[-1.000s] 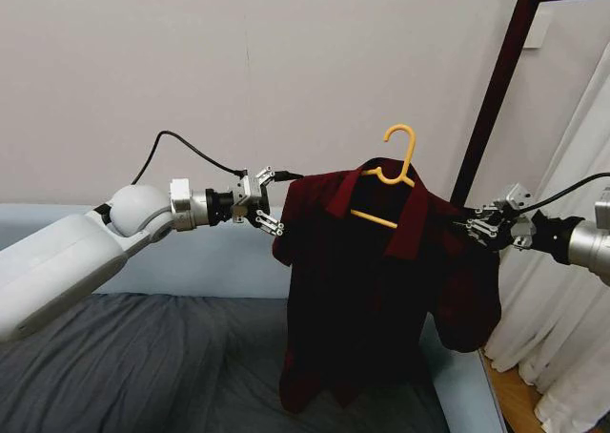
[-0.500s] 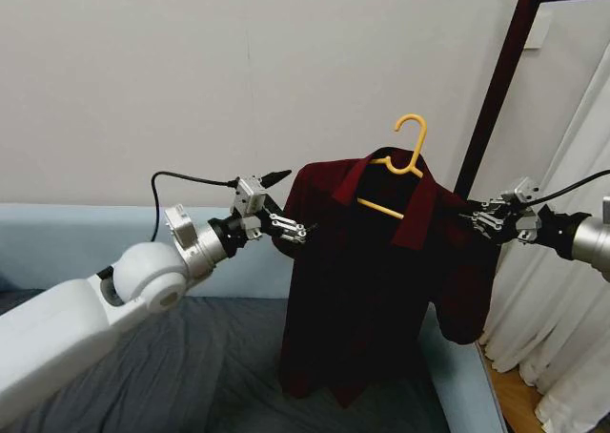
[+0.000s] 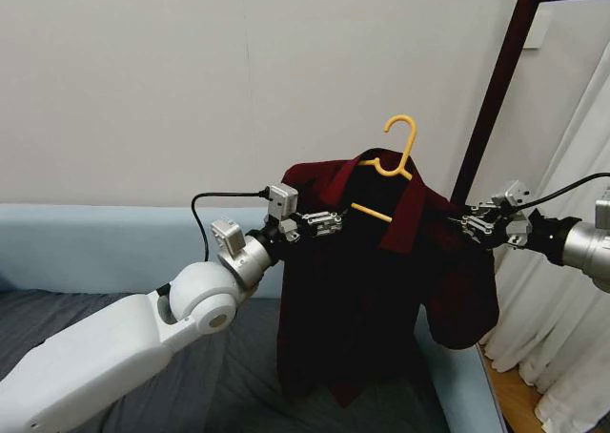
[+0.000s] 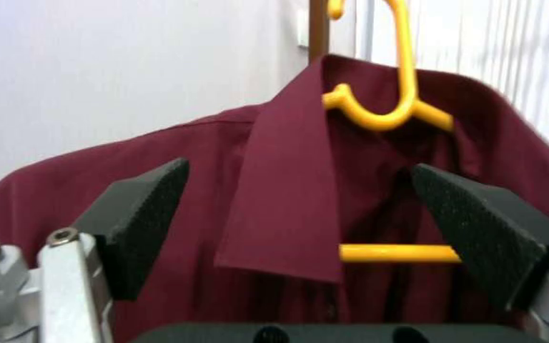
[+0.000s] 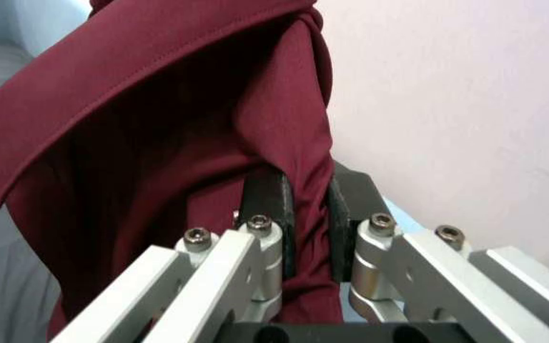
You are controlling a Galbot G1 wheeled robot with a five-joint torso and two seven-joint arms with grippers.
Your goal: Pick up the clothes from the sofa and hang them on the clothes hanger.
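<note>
Left gripper outstretched, agape before shirt

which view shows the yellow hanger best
Head view: the yellow hanger shows its whole hook, neck and part of the bar, in the shirt. The left wrist view is closer, past the open left gripper, but cuts the hook's top. The right wrist view shows shirt pinched in the right gripper.
</note>
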